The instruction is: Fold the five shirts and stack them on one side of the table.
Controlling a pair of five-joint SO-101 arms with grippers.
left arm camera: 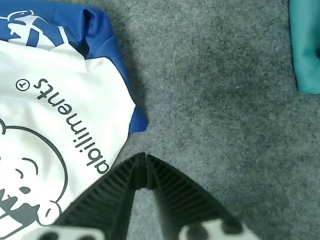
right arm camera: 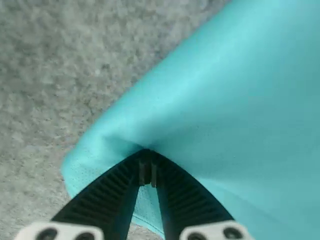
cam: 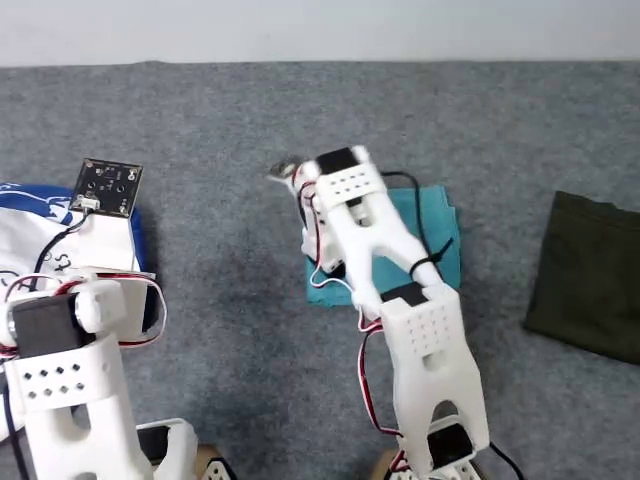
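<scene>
Care with the fold, above all. Teal shirt [cam: 440,235] at centre of the high view, partly hidden under the right arm, on the grey table [cam: 220,130]. Right gripper [right arm camera: 148,172] clamped tight on a raised ridge of that teal cloth, close to its edge, at the cloth's lower left corner as seen from above.

Likely step in hand: carrying the pinched edge across to make a fold. Lift only enough to clear the layer beneath. Pull slowly and straight, to avoid dragging or bunching the rest. Lay the edge down flush with the opposite side before letting go. Watch for slip, with only a thin ridge of cloth caught between the jaws.

Left gripper [left arm camera: 146,165] closed on nothing, hovering over bare table just beside the white and blue shirt [left arm camera: 60,100] at left of frame. Best left out of this fold. Dark green shirt [cam: 590,275] at the right edge of the high view, well apart from the teal one.
</scene>
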